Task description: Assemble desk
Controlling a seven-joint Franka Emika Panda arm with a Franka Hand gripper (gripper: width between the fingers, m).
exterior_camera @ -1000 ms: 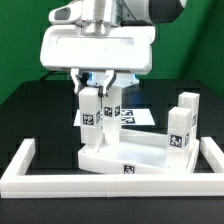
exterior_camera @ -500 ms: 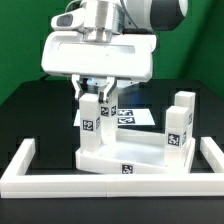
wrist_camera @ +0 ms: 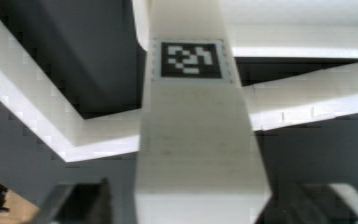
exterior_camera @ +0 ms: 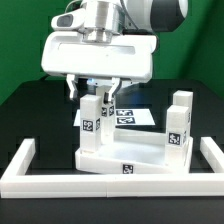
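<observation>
White angular border fence [exterior_camera: 25, 165] is lying low at lower left on the black bench [exterior_camera: 25, 110]. At centre, the rimmed plastic tabletop [exterior_camera: 130, 158] is carrying an upright block leg [exterior_camera: 90, 122]; the tool [exterior_camera: 95, 92] is standing open around its top. Right, another tagged leg [exterior_camera: 181, 122] is standing upright.

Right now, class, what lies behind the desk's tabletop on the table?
Behind the tabletop lies the marker board, flat, tags showing. Two of the legs cover its left part.
</observation>
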